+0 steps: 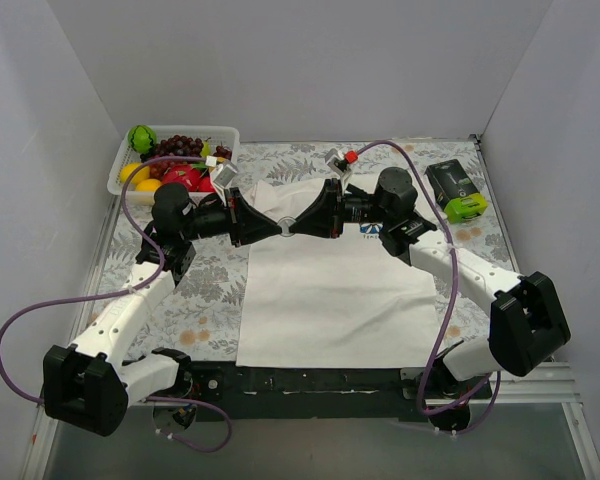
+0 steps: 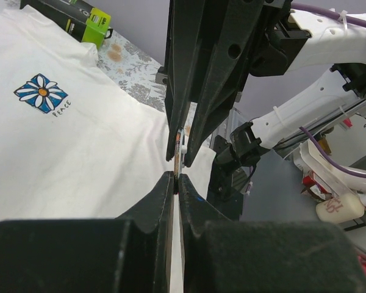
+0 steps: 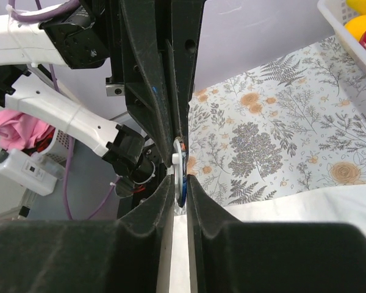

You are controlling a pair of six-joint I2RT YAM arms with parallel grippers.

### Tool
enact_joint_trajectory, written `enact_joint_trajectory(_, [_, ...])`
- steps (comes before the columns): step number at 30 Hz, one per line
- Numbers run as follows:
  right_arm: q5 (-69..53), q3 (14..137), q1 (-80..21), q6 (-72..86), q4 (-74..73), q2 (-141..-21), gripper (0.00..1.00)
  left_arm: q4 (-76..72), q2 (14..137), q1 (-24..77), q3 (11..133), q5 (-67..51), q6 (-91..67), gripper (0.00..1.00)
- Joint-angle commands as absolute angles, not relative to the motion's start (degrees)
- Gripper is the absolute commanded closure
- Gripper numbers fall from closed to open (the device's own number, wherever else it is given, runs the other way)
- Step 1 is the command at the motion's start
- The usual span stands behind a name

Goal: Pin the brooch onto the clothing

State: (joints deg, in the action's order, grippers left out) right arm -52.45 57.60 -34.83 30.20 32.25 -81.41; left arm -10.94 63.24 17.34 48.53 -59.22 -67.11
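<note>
The brooch (image 1: 287,224) is held edge-on in the air between both grippers, which meet tip to tip above the upper left part of the white T-shirt (image 1: 330,290). My left gripper (image 1: 278,226) is shut on its near edge in the left wrist view (image 2: 175,181). My right gripper (image 1: 297,225) is shut on it too. The right wrist view shows the brooch as a pale disc with a blue edge (image 3: 180,163) between my right fingers (image 3: 198,201). The shirt's blue flower logo (image 2: 41,93) lies to the right of the grippers, uncovered.
A white basket of toy fruit (image 1: 175,160) stands at the back left. A black and green device (image 1: 457,190) lies at the back right, beside the shirt. The floral tablecloth (image 1: 200,290) shows round the shirt. Purple cables loop beside both arms.
</note>
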Motion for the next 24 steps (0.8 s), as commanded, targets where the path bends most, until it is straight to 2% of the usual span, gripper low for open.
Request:
enact_joint_trajectory(1, [-51.68, 59.59, -34.54, 31.46, 35.42, -82.35, 0.83, -10.99, 61.17, 17.23, 49.75, -60.03, -66.71, 1.00])
enact_joint_trajectory(5, [-51.07, 59.68, -34.63, 31.99, 35.51, -82.62, 0.86, -10.99, 61.17, 17.31, 49.57, -60.03, -66.80, 1.00])
enact_joint_trajectory(7, [-50.54, 59.76, -34.63, 32.34, 35.51, -82.62, 0.91, -10.99, 61.08, 17.23, 49.57, -60.12, -66.88, 1.00])
enact_joint_trajectory(11, [-50.01, 60.29, -34.80, 33.31, 35.42, -83.32, 0.94, -10.99, 60.91, 17.23, 49.57, -60.21, -66.88, 1.00])
enact_joint_trajectory(12, [-49.84, 60.47, -34.98, 33.31, 35.07, -83.41, 0.98, -10.99, 60.91, 17.23, 49.48, -60.21, -66.88, 1.00])
enact_joint_trajectory(17, [-48.26, 62.49, -35.59, 30.77, 29.37, -84.02, 0.99, -10.90, 60.73, 17.31, 49.57, -59.94, -66.80, 1.00])
enact_joint_trajectory(24, [-39.48, 68.01, -37.00, 24.88, 14.34, -85.34, 0.99, -10.99, 60.91, 17.67, 50.36, -59.85, -67.06, 1.00])
